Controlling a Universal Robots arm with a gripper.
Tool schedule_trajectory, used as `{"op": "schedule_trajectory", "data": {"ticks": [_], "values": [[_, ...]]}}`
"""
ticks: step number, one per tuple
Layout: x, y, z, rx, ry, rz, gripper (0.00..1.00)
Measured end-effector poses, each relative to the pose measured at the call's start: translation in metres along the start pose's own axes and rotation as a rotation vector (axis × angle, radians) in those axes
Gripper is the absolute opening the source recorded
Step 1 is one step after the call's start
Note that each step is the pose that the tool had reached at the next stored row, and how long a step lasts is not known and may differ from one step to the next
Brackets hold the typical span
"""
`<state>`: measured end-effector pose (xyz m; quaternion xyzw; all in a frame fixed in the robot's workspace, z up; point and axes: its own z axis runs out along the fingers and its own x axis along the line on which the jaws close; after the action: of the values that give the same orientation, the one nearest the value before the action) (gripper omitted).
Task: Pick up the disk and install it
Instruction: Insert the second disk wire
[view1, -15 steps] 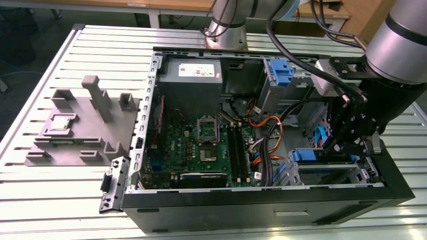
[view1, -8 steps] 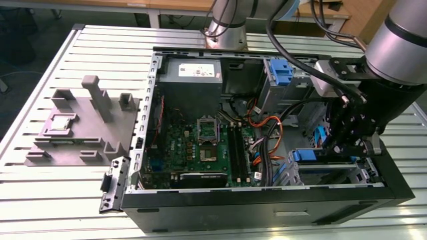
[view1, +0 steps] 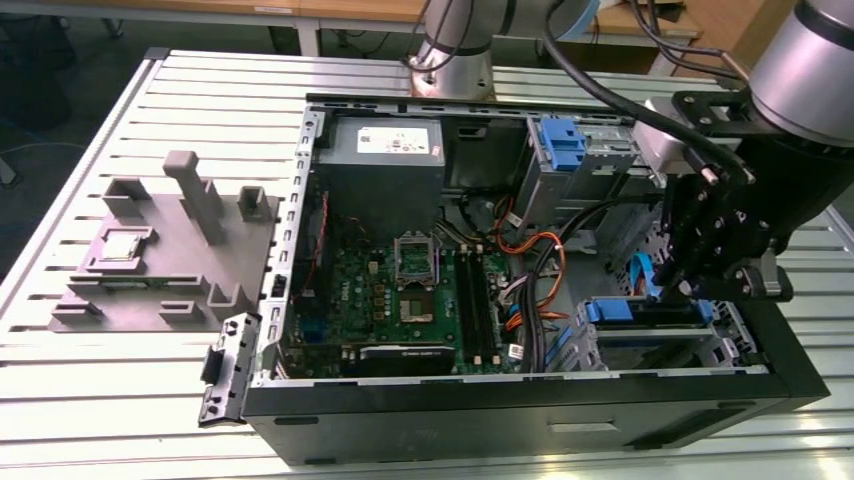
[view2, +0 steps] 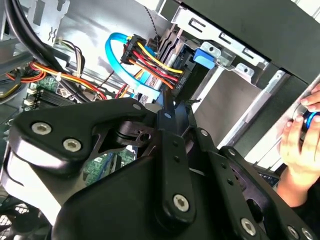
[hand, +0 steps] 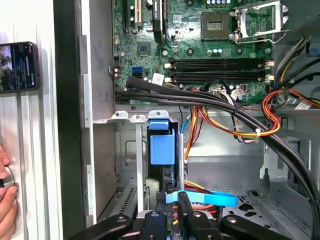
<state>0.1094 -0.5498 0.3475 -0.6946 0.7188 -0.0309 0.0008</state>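
Jaws closed, black metal, above blue-framed disk (hand: 162, 145).

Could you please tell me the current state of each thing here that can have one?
computer case: open, side panel off.
CPU socket: empty, retention frame flipped open.
disk: on edge in the drive bay, directly under the gripper.
phone: screen lit.

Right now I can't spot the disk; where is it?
The disk, blue carrier showing, sits in the case's drive bay at the exterior view's right, just under the gripper.
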Motion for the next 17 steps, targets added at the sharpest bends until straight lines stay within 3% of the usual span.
{"op": "schedule_trajectory", "data": {"ticks": [8, 12, 17], "values": [[0.0, 0.0, -0.0003, -0.0001, -0.0009, 0.0, 0.24], [0.0, 0.0, -0.0004, -0.0001, -0.001, 0.0, 0.1], [0.0, 0.0, -0.0004, -0.0001, -0.0013, 0.0, 0.1]]}}
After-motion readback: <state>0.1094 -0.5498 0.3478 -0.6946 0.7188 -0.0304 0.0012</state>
